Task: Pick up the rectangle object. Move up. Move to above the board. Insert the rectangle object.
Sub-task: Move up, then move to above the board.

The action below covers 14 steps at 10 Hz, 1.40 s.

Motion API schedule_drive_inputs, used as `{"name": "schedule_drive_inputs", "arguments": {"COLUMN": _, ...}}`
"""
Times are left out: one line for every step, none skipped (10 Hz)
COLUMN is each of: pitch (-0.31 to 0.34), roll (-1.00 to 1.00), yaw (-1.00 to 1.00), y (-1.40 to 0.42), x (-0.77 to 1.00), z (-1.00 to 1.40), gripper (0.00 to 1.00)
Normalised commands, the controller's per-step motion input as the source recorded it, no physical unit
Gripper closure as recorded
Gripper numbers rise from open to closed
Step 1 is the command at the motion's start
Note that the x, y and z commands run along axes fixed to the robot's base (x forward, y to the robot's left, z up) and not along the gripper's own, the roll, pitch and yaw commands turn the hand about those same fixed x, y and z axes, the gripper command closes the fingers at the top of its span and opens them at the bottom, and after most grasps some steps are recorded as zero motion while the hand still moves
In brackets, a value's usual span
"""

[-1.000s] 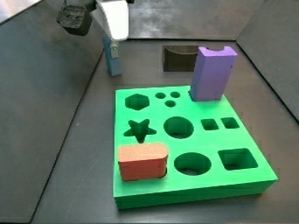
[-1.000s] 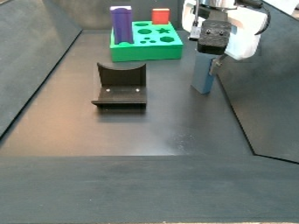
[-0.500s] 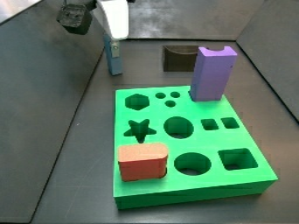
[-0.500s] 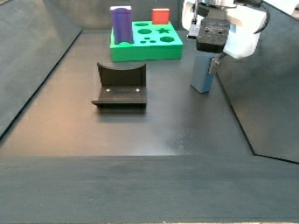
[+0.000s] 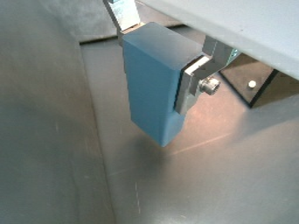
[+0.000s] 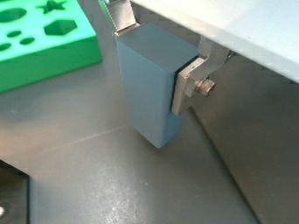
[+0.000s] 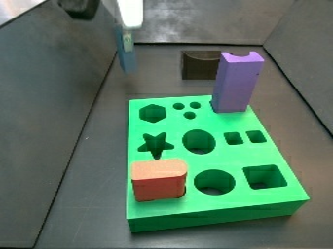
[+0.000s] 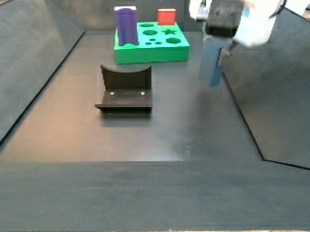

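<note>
The rectangle object, a tall light-blue block, hangs upright between my gripper's fingers in both wrist views [image 5: 152, 92] [image 6: 146, 87]. My gripper [image 5: 159, 45] [image 6: 155, 45] is shut on its upper part, with silver fingers [image 5: 194, 80] pressed flat on two opposite faces. In both side views the block [image 7: 127, 53] [image 8: 215, 65] is off the dark floor, under the gripper [image 7: 127, 35] [image 8: 218, 40]. The green board [image 7: 247, 156] [image 8: 143, 54] [image 6: 47, 61] lies apart from it, with cut-out holes.
A purple notched block [image 7: 239, 81] [image 8: 125, 20] and a short red block [image 7: 159, 180] [image 8: 166, 15] stand in the board. The dark fixture [image 7: 200, 63] [image 8: 123, 88] [image 6: 10, 188] stands on the floor apart from block and board. Grey walls [image 8: 273, 100] enclose the floor.
My gripper has moved up with the light-blue block in it; the block has left the floor. Nothing else moved.
</note>
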Motion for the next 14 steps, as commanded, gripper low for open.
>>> {"name": "schedule_drive_inputs", "arguments": {"pitch": 0.041, "roll": 0.0, "yaw": 0.0, "y": 0.01, "x": -0.03, "z": 0.33, "gripper": 1.0}}
{"name": "schedule_drive_inputs", "arguments": {"pitch": 0.399, "roll": 0.08, "yaw": -0.11, "y": -0.11, "x": -0.12, "z": 1.0, "gripper": 1.0}}
{"name": "schedule_drive_inputs", "arguments": {"pitch": 0.372, "roll": 0.08, "yaw": -0.1, "y": -0.12, "x": -0.12, "z": 1.0, "gripper": 1.0}}
{"name": "schedule_drive_inputs", "arguments": {"pitch": 0.326, "roll": 0.08, "yaw": -0.09, "y": -0.11, "x": -0.11, "z": 1.0, "gripper": 1.0}}
{"name": "schedule_drive_inputs", "arguments": {"pitch": 0.238, "roll": 0.08, "yaw": -0.05, "y": -0.1, "x": -0.1, "z": 1.0, "gripper": 1.0}}
{"name": "schedule_drive_inputs", "arguments": {"pitch": 0.158, "roll": 0.08, "yaw": -0.03, "y": -0.09, "x": -0.09, "z": 1.0, "gripper": 1.0}}
{"name": "schedule_drive_inputs", "arguments": {"pitch": 0.117, "roll": 0.07, "yaw": -0.02, "y": -0.09, "x": -0.09, "z": 1.0, "gripper": 1.0}}
{"name": "schedule_drive_inputs", "arguments": {"pitch": 0.103, "roll": 0.07, "yaw": -0.01, "y": -0.09, "x": -0.08, "z": 1.0, "gripper": 1.0}}
{"name": "schedule_drive_inputs", "arguments": {"pitch": 0.09, "roll": 0.06, "yaw": 0.0, "y": -0.08, "x": -0.07, "z": 1.0, "gripper": 1.0}}
{"name": "schedule_drive_inputs", "arguments": {"pitch": 0.083, "roll": 0.05, "yaw": 0.01, "y": -0.08, "x": -0.06, "z": 1.0, "gripper": 1.0}}
{"name": "schedule_drive_inputs", "arguments": {"pitch": 0.08, "roll": 0.05, "yaw": 0.01, "y": -0.07, "x": -0.06, "z": 1.0, "gripper": 1.0}}
{"name": "schedule_drive_inputs", "arguments": {"pitch": 0.078, "roll": 0.04, "yaw": 0.02, "y": -0.07, "x": -0.05, "z": 1.0, "gripper": 1.0}}
{"name": "schedule_drive_inputs", "arguments": {"pitch": 0.077, "roll": 0.03, "yaw": 0.02, "y": -0.07, "x": -0.04, "z": 1.0, "gripper": 1.0}}
{"name": "schedule_drive_inputs", "arguments": {"pitch": 0.078, "roll": 0.03, "yaw": 0.02, "y": -0.07, "x": -0.04, "z": 1.0, "gripper": 1.0}}
